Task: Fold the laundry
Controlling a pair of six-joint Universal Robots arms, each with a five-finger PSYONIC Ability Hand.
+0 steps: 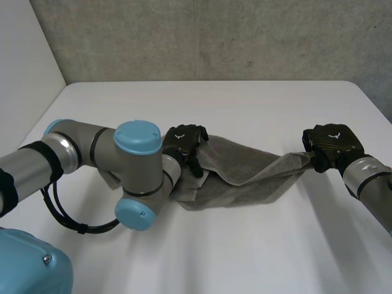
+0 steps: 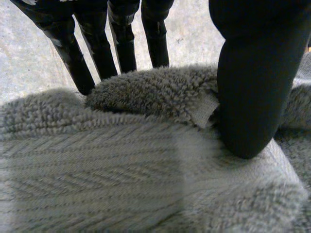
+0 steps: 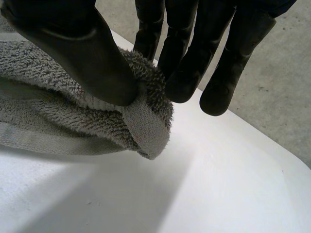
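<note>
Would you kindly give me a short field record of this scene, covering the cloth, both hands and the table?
cloth: grey towel, bunched, stretched between the two hands
left hand: thumb and fingers pinch a fold at one end of the towel
right hand: thumb and fingers pinch the opposite end
table: white; the towel's middle sags onto it
task state: towel not yet folded flat
</note>
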